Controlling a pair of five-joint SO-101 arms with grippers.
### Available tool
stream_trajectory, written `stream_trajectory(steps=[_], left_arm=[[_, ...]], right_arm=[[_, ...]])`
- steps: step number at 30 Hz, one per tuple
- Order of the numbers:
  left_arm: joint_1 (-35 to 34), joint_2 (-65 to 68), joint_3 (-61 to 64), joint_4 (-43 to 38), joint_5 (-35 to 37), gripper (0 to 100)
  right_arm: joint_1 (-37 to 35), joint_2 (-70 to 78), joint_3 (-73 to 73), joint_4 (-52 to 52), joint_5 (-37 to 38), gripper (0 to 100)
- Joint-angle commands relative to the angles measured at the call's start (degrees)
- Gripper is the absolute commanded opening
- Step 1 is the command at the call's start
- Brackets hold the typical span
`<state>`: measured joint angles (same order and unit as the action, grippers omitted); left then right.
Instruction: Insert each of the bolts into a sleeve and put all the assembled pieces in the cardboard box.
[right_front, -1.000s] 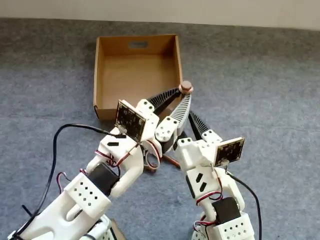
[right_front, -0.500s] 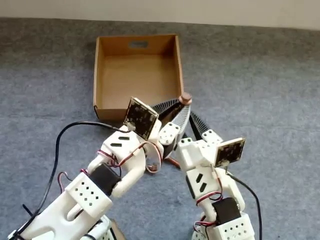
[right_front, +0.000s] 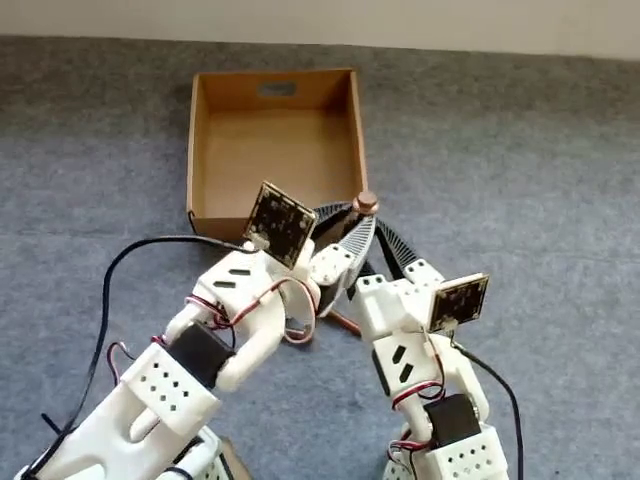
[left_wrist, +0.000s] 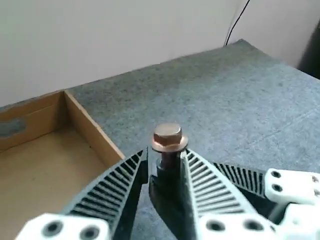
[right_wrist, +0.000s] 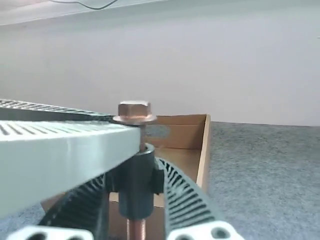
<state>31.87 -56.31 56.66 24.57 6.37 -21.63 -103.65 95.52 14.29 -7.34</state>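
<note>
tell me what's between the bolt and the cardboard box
Only bare carpet separates bolt and cardboard box, in the left wrist view.

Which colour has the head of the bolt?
The bolt head is copper brown; the left wrist view shows it best.

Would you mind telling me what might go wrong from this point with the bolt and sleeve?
1. The bolt seems to hang just outside the box wall; released now, it would likely land on the carpet.
2. The left gripper is letting go of the bolt, the right gripper holds the sleeve; a snag could pull them apart.
</note>
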Motion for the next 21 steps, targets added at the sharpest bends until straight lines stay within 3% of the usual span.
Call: stream_trajectory(steps=[1, 17, 21], left_arm=[[-1.0, 0.0, -5.2, 6.3, 0.2, 13], [-1.3, -4.2, -13.4, 25.9, -0.2, 13], [-6.5, -10.5, -8.6, 30.0, -0.4, 13]], right_arm=[[1.3, -0.7, 0.0, -1.0, -0.6, 0.6], [1.4, -0.7, 0.5, -1.0, -0.6, 0.6], [1.5, -0.7, 0.7, -0.9, -0.6, 0.6]])
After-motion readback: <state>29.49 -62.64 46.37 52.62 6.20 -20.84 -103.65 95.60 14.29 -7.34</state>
